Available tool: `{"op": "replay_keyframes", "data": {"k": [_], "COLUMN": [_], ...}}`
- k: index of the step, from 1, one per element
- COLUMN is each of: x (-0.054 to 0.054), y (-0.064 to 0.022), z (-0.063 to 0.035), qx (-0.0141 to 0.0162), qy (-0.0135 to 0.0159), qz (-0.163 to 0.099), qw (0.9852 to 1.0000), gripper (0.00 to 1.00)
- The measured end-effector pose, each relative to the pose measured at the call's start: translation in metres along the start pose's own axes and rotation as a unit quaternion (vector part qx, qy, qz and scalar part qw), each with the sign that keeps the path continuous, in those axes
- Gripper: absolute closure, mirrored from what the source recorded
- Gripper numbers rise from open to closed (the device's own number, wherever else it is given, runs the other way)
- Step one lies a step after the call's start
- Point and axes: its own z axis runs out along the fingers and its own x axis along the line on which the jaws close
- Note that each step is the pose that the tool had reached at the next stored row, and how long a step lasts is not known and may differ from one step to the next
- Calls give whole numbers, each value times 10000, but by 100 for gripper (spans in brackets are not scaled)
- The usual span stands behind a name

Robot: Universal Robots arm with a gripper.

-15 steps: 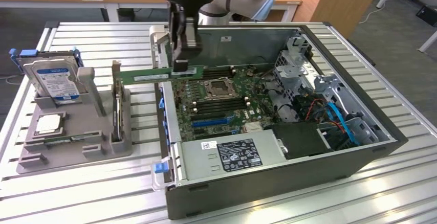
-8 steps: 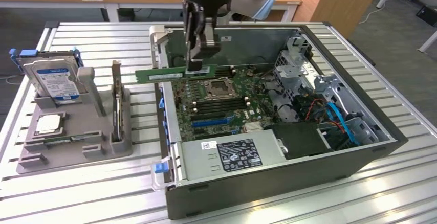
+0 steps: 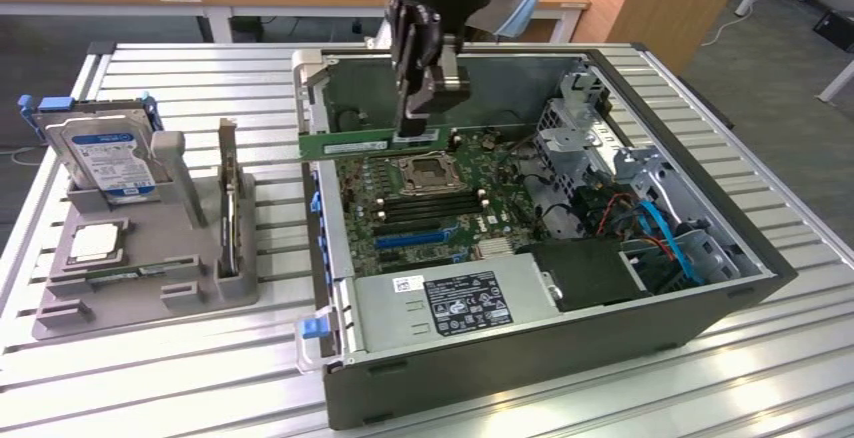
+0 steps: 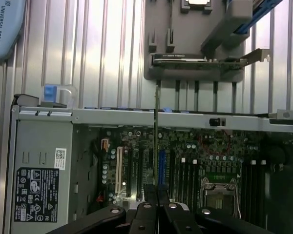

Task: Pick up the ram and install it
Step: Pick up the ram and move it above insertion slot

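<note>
The ram [image 3: 350, 145] is a long thin green board held level above the back left corner of the open computer case [image 3: 747, 288]. My gripper [image 3: 420, 130] hangs straight down from above and is shut on one end of it. The rest of the stick reaches toward the exterior view's left, past the case wall. In the wrist view the ram [image 4: 156, 126] shows edge-on as a thin line running out from my gripper [image 4: 156, 191], over the motherboard [image 4: 195, 161] beside its blue expansion slot, left of the long black memory slots [image 4: 185, 170].
A grey holder [image 3: 147, 278] stands on the slatted table at the exterior view's left, with a hard drive [image 3: 107, 158], an upright expansion card [image 3: 230, 198] and a silver processor chip [image 3: 96, 243]. Inside the case are the processor socket [image 3: 427, 171], power supply [image 3: 454, 303] and cables [image 3: 667, 238].
</note>
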Motion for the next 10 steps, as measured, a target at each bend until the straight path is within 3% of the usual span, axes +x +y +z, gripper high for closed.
{"op": "replay_keyframes", "data": {"k": [10], "x": [7], "y": [-291], "z": [-14], "qx": [-2], "qy": [1], "qz": [-12], "qw": [10000], "gripper": [88]}}
